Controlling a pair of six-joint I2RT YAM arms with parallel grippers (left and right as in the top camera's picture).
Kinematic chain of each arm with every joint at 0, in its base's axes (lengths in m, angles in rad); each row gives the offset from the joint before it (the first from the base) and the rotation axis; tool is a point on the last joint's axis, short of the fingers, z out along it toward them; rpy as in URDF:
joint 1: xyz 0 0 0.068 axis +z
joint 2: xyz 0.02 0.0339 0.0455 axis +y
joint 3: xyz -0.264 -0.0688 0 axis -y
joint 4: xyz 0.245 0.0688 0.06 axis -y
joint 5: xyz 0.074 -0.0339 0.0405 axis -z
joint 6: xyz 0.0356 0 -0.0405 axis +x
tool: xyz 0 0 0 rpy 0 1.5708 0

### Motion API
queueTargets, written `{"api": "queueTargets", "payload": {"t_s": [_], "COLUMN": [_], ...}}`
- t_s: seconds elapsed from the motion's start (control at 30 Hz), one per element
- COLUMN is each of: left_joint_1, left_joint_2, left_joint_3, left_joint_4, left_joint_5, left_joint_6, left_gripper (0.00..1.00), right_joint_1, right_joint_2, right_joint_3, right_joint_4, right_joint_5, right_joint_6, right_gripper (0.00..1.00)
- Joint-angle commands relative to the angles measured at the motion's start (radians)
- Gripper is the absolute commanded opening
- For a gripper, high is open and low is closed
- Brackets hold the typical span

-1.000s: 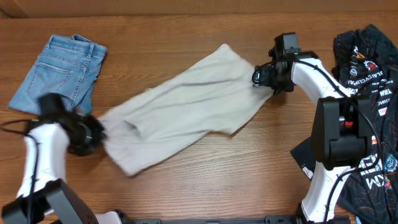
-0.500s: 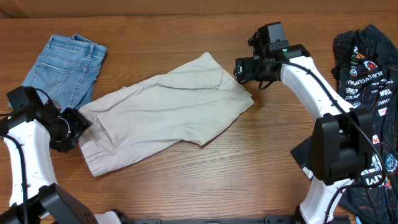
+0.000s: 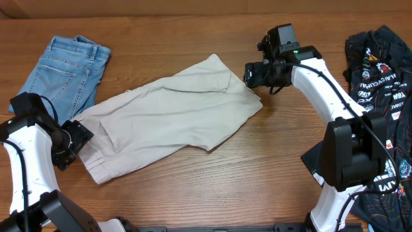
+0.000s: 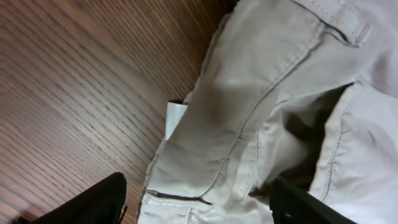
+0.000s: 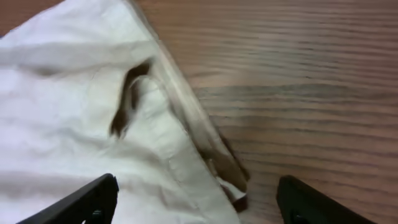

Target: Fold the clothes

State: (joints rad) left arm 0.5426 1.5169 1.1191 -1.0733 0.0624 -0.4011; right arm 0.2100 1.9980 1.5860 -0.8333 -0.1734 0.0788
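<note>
Shorts (image 3: 170, 119) lie spread; left hand (image 3: 80, 136) and right hand (image 3: 250, 73) gape, empty. We judge next: grip edges, fold.

A wooden table (image 3: 257, 167) fills nearly the whole overhead view, mid-brown with a fine grain running from left to right and darker streaks here and there. Its far edge lies along the top of the frame at a slight slant, and above it at the upper left is a paler strip (image 3: 38, 8), too narrow to make out. In the left wrist view the same table (image 4: 74, 81) takes up the upper left and left of the frame, its grain running on a diagonal. In the right wrist view the table (image 5: 298, 74) covers the upper right and right side, grain level, with a soft sheen
</note>
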Motion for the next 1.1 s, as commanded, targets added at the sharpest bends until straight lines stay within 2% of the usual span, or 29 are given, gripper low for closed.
{"api": "queueTargets", "payload": {"t_s": [0.0, 0.13, 0.27, 0.47, 0.6, 0.67, 0.7, 0.77, 0.8, 0.83, 0.87, 0.93, 1.07], "left_joint_1": [-0.007, -0.008, -0.022, -0.083, -0.124, -0.138, -0.141, -0.146, -0.146, -0.146, -0.146, -0.146, -0.146], "left_joint_2": [0.003, 0.003, 0.003, 0.003, 0.003, 0.003, 0.003, 0.003, 0.003, 0.003, 0.003, 0.003, 0.003], "left_joint_3": [-0.007, -0.029, -0.054, -0.054, -0.054, -0.054, -0.054, -0.054, -0.054, -0.054, -0.054, -0.054, -0.054], "left_joint_4": [-0.012, -0.037, -0.032, -0.026, -0.01, -0.002, 0.0, 0.0, 0.0, 0.001, 0.003, 0.005, 0.008], "left_joint_5": [0.007, 0.11, 0.238, 0.241, 0.241, 0.233, 0.225, 0.218, 0.219, 0.218, 0.218, 0.216, 0.214], "left_joint_6": [-0.029, -0.024, 0.048, 0.058, 0.055, 0.043, 0.036, 0.034, 0.034, 0.034, 0.034, 0.034, 0.034], "left_gripper": [0.76, 0.76, 0.72, 0.72, 0.72, 0.72, 0.72, 0.72, 0.73, 0.73, 0.73, 0.73, 0.73], "right_joint_1": [0.012, 0.051, 0.083, 0.103, 0.114, 0.119, 0.122, 0.13, 0.132, 0.137, 0.141, 0.145, 0.145], "right_joint_2": [-0.014, 0.03, 0.078, 0.126, 0.147, 0.157, 0.159, 0.16, 0.16, 0.16, 0.16, 0.16, 0.16], "right_joint_3": [0.019, 0.019, 0.019, 0.019, 0.019, 0.019, 0.019, 0.019, 0.019, 0.019, 0.019, 0.019, 0.019], "right_joint_4": [-0.011, 0.009, 0.055, 0.171, 0.207, 0.216, 0.219, 0.227, 0.23, 0.231, 0.23, 0.227, 0.227], "right_joint_5": [-0.129, -0.128, -0.115, -0.117, -0.138, -0.166, -0.179, -0.202, -0.207, -0.208, -0.207, -0.207, -0.229], "right_joint_6": [-0.183, -0.32, -0.382, -0.383, -0.385, -0.39, -0.39, -0.39, -0.39, -0.389, -0.39, -0.389, -0.389], "right_gripper": [0.85, 0.89, 0.92, 0.97, 0.96, 0.88, 0.79, 0.32, 0.2, 0.15, 0.15, 0.21, 0.21]}}
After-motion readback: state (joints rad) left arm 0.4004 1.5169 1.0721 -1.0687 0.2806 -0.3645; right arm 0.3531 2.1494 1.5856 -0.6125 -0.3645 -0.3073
